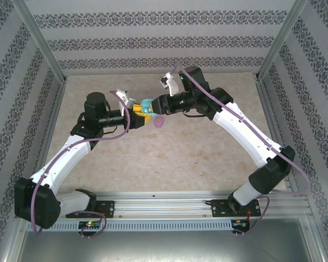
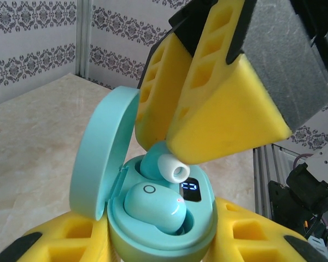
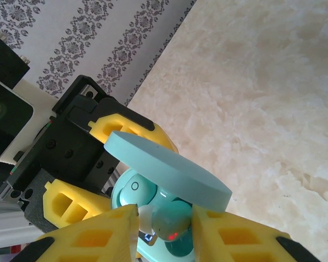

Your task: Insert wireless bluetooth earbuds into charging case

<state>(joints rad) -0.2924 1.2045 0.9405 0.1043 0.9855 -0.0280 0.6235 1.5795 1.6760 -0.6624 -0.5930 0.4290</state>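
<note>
A light blue charging case (image 2: pixel 169 246) stands with its lid (image 2: pixel 101 158) swung open, and my left gripper (image 2: pixel 161 243) is shut on its body from both sides. One light blue earbud (image 2: pixel 153 210) sits in its slot beside the lit display (image 2: pixel 190 191). A second light blue earbud (image 3: pixel 177 221), white tip sideways, lies tilted over the other slot. It sits between the fingers (image 2: pixel 224 109) of my right gripper (image 3: pixel 165 229). They flank it closely, and whether they still press it I cannot tell. Both grippers meet above mid-table (image 1: pixel 147 109).
A pink-purple rounded object (image 1: pixel 159 121) shows just below the two grippers over the beige marble tabletop (image 1: pixel 208 158). Patterned walls and metal posts (image 1: pixel 41 41) enclose the table on three sides. The arm bases stand on the rail (image 1: pixel 164 204) at the near edge.
</note>
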